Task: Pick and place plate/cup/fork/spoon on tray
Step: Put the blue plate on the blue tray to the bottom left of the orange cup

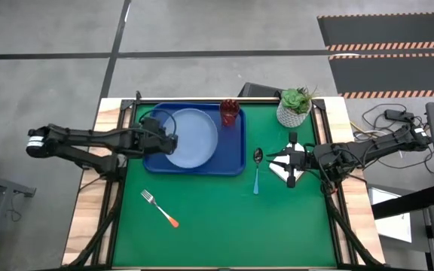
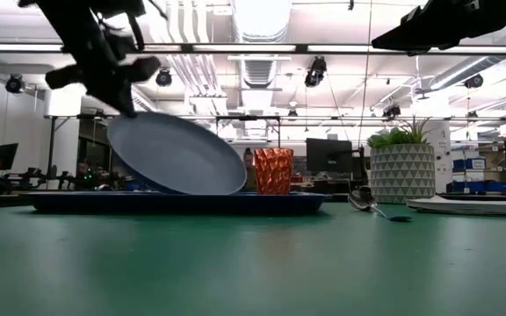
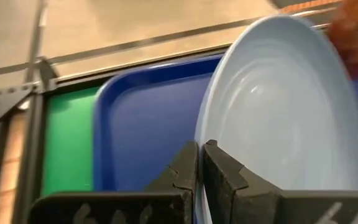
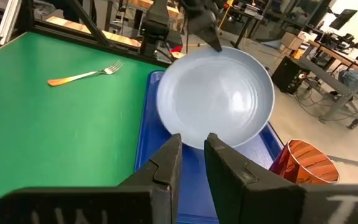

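The pale-blue plate (image 1: pixel 194 138) is tilted over the dark-blue tray (image 1: pixel 232 154). In the low view the plate's (image 2: pixel 178 158) left side is raised and its right lower edge rests on the tray (image 2: pixel 174 204). My left gripper (image 1: pixel 169 141) is shut on the plate's left rim. The red-brown cup (image 1: pixel 230 113) stands upright in the tray's far right corner. The spoon (image 1: pixel 257 169) lies on the green mat right of the tray. The fork (image 1: pixel 160 208) lies on the mat in front of the tray. My right gripper (image 1: pixel 273 159) waits beside the spoon, narrowly open and empty. My left gripper pinches the plate's raised rim (image 3: pixel 201 134) at the plate's left side between its two fingers (image 3: pixel 185 171). It comes from the table's left, slanting down. The plate hangs tilted, its held side up (image 2: pixel 121 118) and its opposite edge (image 2: pixel 231 186) on the tray.
A white pot with a green plant (image 1: pixel 294 108) stands at the far right of the mat. A flat white pad of paper lies under my right gripper. The mat's near half is free apart from the fork.
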`<state>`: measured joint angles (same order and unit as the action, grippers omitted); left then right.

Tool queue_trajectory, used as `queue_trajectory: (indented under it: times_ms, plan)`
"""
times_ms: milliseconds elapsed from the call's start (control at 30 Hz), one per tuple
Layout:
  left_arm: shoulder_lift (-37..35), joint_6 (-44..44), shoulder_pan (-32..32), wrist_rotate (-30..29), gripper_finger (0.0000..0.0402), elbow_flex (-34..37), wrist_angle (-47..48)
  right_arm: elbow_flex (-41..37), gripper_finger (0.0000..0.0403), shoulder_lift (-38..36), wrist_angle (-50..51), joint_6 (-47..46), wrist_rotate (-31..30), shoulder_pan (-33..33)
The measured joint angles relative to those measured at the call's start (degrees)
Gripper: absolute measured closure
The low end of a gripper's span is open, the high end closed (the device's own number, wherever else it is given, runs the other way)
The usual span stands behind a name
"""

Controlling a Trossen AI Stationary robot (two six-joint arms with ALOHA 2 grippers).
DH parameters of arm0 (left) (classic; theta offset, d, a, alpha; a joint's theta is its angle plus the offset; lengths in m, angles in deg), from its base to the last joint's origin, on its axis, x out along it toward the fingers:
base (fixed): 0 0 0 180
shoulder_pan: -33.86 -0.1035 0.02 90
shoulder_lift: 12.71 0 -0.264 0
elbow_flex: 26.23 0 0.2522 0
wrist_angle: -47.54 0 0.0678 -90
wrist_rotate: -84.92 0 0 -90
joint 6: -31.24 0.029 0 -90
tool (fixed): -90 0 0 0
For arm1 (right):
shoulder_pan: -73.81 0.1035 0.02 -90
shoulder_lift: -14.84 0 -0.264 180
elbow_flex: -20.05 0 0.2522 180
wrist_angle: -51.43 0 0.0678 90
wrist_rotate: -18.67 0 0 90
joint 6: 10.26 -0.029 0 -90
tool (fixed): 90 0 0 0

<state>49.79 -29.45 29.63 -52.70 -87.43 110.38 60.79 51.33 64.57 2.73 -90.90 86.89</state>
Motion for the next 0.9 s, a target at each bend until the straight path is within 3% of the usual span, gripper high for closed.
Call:
queue_trajectory:
  times_ms: [233, 900]
  plan:
    - [2.4, -0.4, -4.2, 1.4, 0.0401, 3.2, -0.1, 0.0, 0.0344, 0.0, 0.3, -0.5, 0.0, 0.0]
    - [4.6, -1.5, -5.5, 0.6, 0.0401, 9.5, -0.5, 0.0, 0.0344, 0.0, 0.4, -0.6, 0.0, 0.0]
